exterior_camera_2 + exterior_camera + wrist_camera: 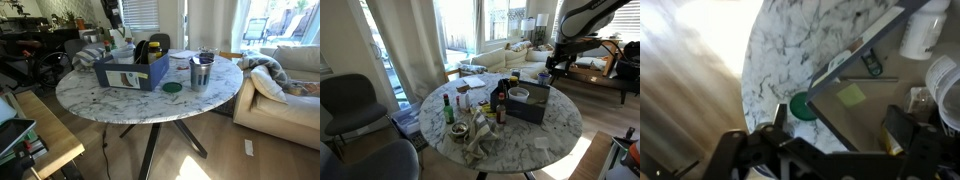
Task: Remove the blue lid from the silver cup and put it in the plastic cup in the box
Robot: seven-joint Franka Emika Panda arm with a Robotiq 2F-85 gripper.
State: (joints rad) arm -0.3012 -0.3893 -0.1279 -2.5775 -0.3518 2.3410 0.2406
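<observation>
The silver cup (201, 74) stands on the marble table to the right of the box, with a dark blue lid (204, 57) on top. The dark blue-grey box (130, 72) holds bottles and the pale plastic cup (122, 53). The box (532, 104) and plastic cup (519, 95) also show in an exterior view. My gripper (552, 67) hangs above the table's far edge beyond the box. In the wrist view the gripper (840, 125) is open and empty over a corner of the box (855, 120), and the plastic cup's rim (944, 85) is at the right.
A green round lid (172, 87) lies on the table by the box corner and shows in the wrist view (800, 107). Dark bottles (501, 97), a green bottle (448, 108) and a crumpled cloth (480, 140) crowd the table. Chairs and sofas surround it.
</observation>
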